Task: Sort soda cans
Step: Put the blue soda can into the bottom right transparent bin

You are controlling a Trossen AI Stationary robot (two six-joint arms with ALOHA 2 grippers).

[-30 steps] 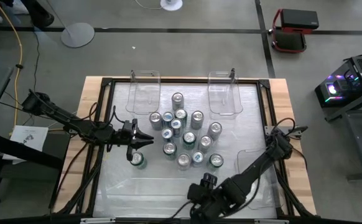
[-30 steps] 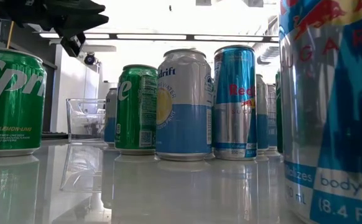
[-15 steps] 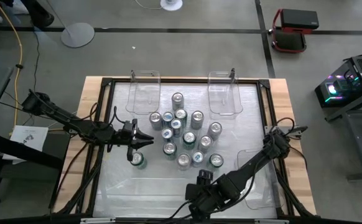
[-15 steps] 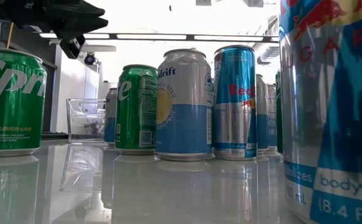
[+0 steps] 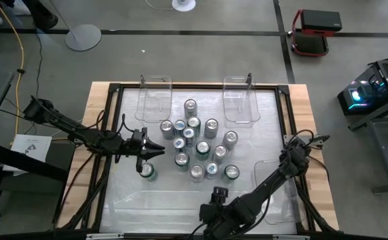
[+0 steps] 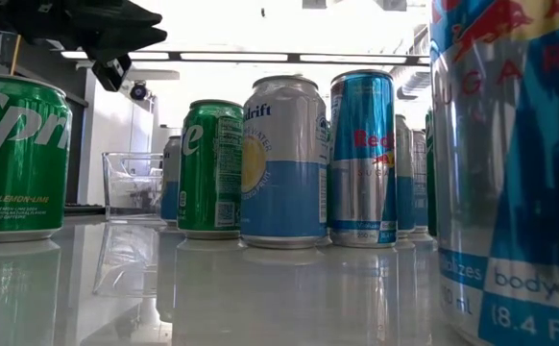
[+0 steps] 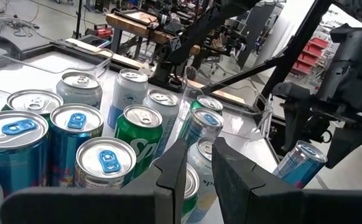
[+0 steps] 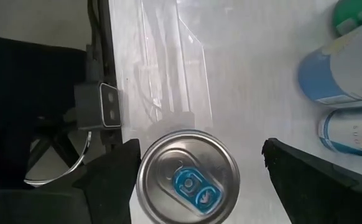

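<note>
The left arm reaches in high from the surface's left edge, stretched nearly flat, its pincer hovering beside the cans, fingers drawn close with a narrow gap and holding nothing. A lone green can stands just below it. The right arm folds along the near right edge; its pincer points straight down, spread wide on either side of a blue-tabbed can near the front edge, whether touching it I cannot tell. The rest cluster mid-surface, before two clear bins. In the low view, green cans read "Spr…" with "LEMON-LIME"; a pale blue can ends in "…drift"; a slim blue-silver one shows "Red".
</note>
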